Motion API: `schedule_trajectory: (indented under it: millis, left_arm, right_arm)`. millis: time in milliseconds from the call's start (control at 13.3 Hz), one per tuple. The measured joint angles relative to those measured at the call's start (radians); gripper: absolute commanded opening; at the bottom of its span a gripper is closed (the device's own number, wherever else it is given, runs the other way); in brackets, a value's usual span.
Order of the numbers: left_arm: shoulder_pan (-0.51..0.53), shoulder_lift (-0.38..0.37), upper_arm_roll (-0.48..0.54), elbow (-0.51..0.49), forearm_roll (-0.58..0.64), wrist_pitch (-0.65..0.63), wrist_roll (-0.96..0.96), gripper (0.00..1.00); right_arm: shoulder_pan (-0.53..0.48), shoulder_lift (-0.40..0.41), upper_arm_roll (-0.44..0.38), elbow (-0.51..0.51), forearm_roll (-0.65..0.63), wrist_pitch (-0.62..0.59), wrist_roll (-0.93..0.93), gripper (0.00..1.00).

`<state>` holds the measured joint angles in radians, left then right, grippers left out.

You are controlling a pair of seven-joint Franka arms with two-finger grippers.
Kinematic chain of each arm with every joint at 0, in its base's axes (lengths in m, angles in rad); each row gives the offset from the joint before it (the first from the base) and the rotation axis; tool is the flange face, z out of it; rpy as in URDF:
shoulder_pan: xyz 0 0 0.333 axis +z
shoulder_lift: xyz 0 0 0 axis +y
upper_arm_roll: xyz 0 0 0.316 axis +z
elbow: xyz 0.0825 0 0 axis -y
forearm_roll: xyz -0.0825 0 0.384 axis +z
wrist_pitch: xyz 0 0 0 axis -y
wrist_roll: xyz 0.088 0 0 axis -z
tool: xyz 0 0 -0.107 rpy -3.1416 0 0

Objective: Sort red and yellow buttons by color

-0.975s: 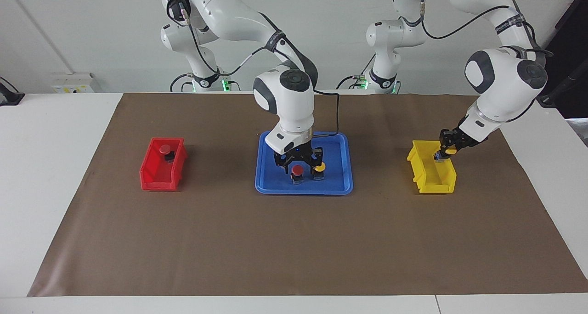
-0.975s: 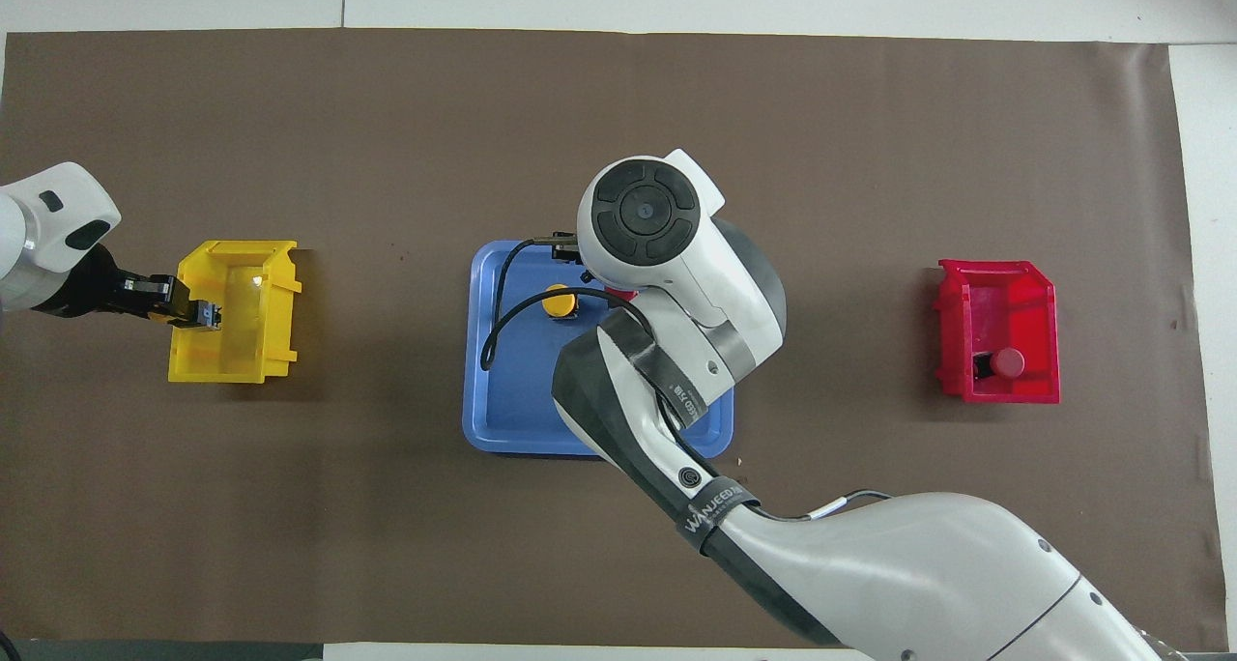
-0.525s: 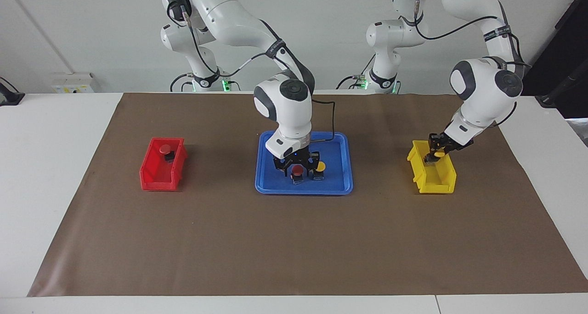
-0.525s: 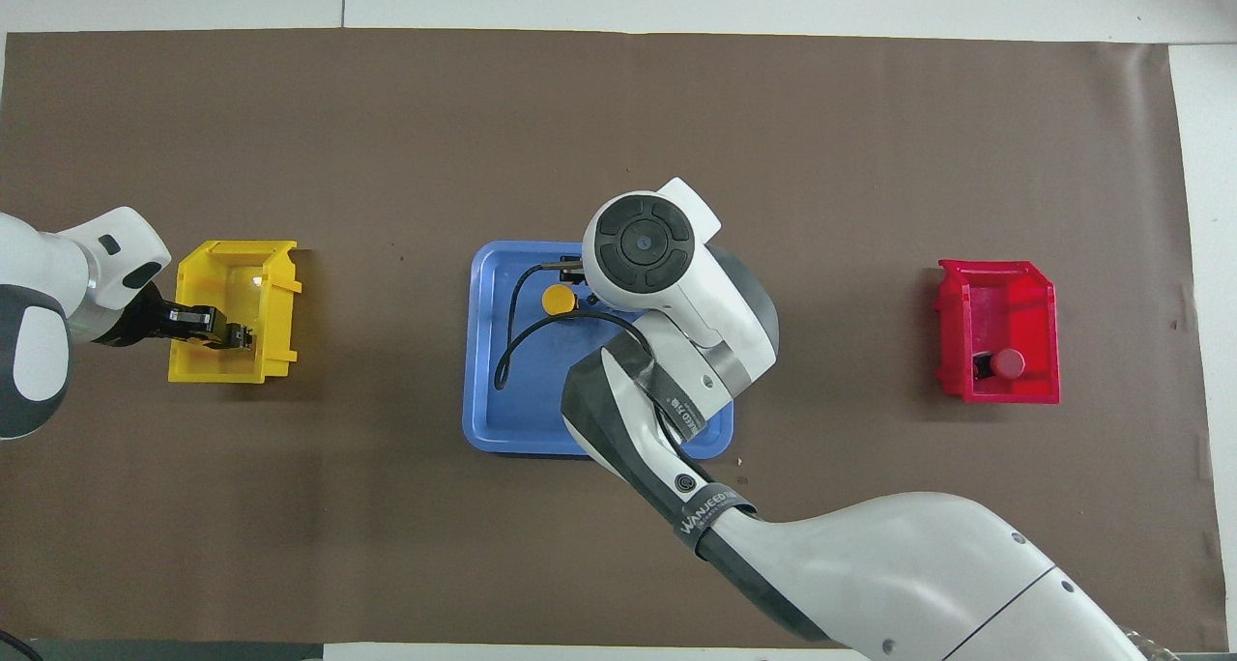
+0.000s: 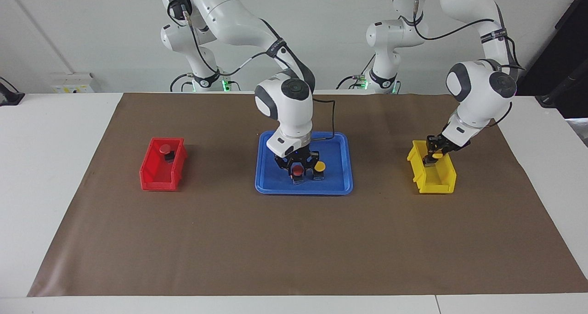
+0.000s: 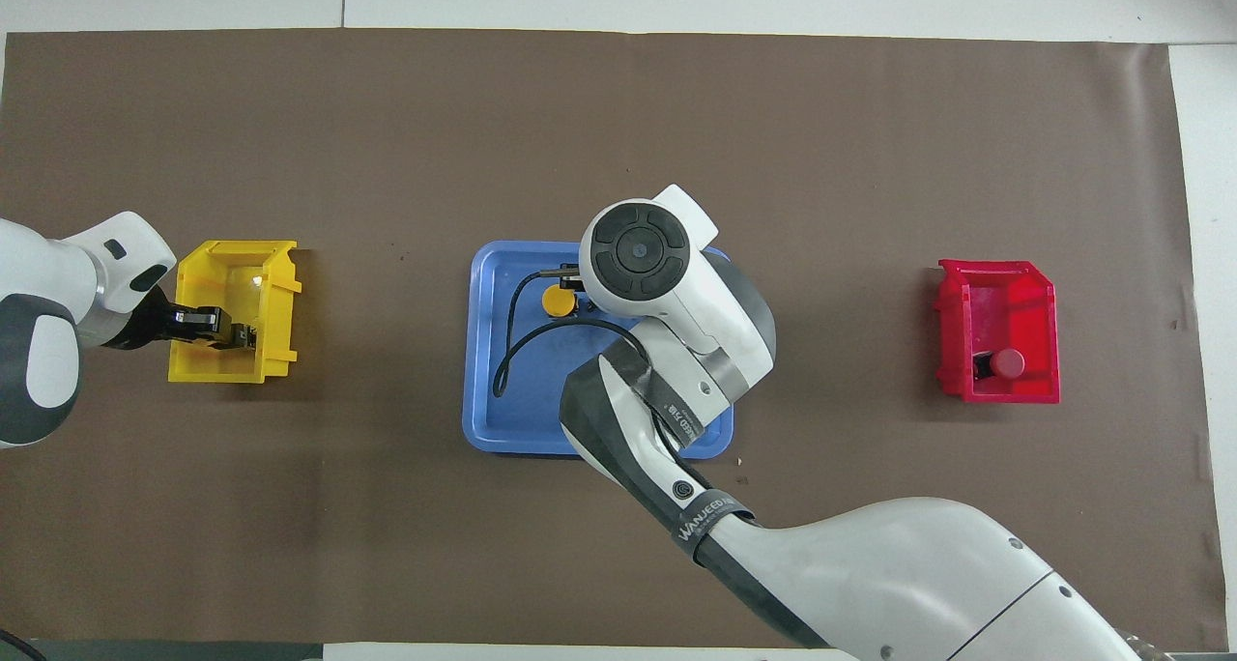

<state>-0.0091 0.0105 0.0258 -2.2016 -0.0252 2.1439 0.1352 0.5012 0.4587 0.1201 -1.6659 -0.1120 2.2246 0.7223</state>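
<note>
Nearest the robots, the binned red button is lying in the robot-side end of the red bin, toward the right arm's end of the desk; that one is counting as sorted.

At the left arm's end, the left pincer is reaching down into the yellow bin, grasping the held yellow button, whose cap is showing just at the bin's rim. It is not yet let go, so this piece is looking only a release away from being done.

Slightly farther out, in the middle of the desk, the right pincer is hanging low over the blue tray, straddling the tray red button. Whether it is clenched on that button or released around it, I cannot tell. The tray yellow button is standing just beside it, toward the left arm's end, untouched.

So I am judging the sorting roughly half finished: one red is binned, one yellow is arriving, and one of each colour is waiting in the tray
</note>
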Motion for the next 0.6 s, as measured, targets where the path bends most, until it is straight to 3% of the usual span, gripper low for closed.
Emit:
schedule_trajectory:
  millis: [150, 300, 375, 450, 600]
  left_arm:
    - [-0.006, 0.0, -0.003, 0.0, 0.0, 0.0, -0.013, 0.55]
    - [-0.025, -0.001, -0.006, 0.0, 0.0, 0.0, -0.045, 0.56]
    - [-0.034, -0.001, -0.008, 0.0, 0.0, -0.001, -0.057, 0.65]
    - [-0.039, -0.002, -0.008, 0.002, 0.0, -0.005, -0.064, 0.84]
    - [-0.041, -0.005, -0.011, 0.043, 0.0, -0.055, -0.066, 1.0]
  right_arm:
    - [-0.003, -0.006, -0.005, 0.011, -0.001, -0.012, -0.005, 0.28]
    - [-0.034, -0.019, -0.013, 0.073, -0.001, -0.114, -0.06, 0.28]
    - [-0.07, -0.036, -0.015, 0.108, -0.001, -0.175, -0.107, 0.28]
    - [-0.117, -0.068, -0.016, 0.13, 0.0, -0.231, -0.172, 0.28]
    - [-0.245, -0.171, -0.018, 0.126, 0.032, -0.358, -0.36, 0.28]
